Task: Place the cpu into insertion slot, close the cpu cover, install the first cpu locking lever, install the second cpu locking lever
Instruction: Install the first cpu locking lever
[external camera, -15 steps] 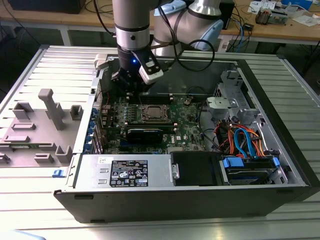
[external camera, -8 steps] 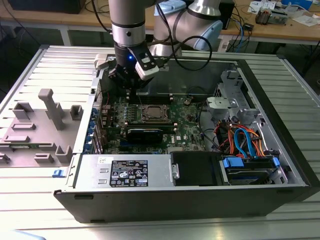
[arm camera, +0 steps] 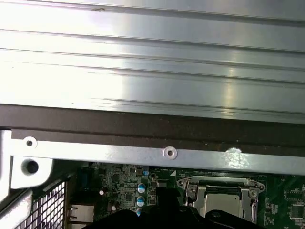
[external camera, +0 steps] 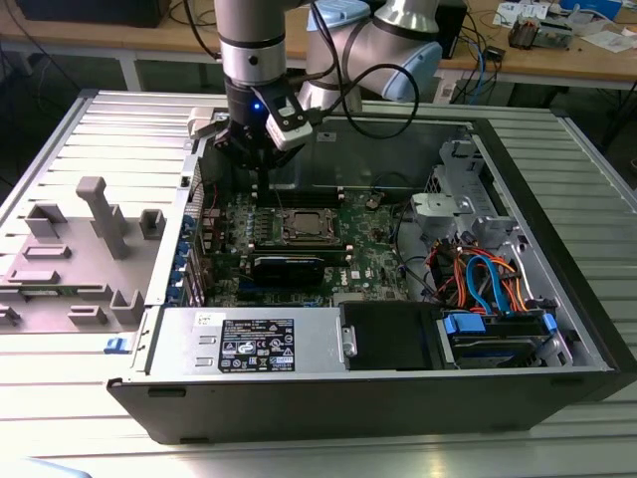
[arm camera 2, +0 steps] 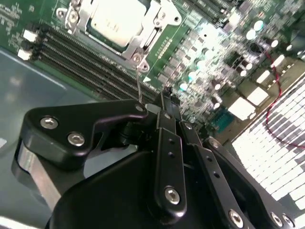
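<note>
Where gripper [external camera: 261, 177] hovers, one cpu [arm camera 2: 114, 21] apparently seated

Silvery-beige cpu [arm camera 2: 114, 21] under the silvery cpu cover [arm camera 2: 143, 45]; green motherboard [external camera: 373, 249]; black computer case [external camera: 398, 403]; black pincer [arm camera 2: 164, 98]; orange and blue cables [external camera: 478, 274]; ribbed grey bench [external camera: 60, 139].

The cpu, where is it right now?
The cpu sits in the slot on the green board inside the case, framed by the cover, beside the long black memory slots in the second wrist view.
</note>
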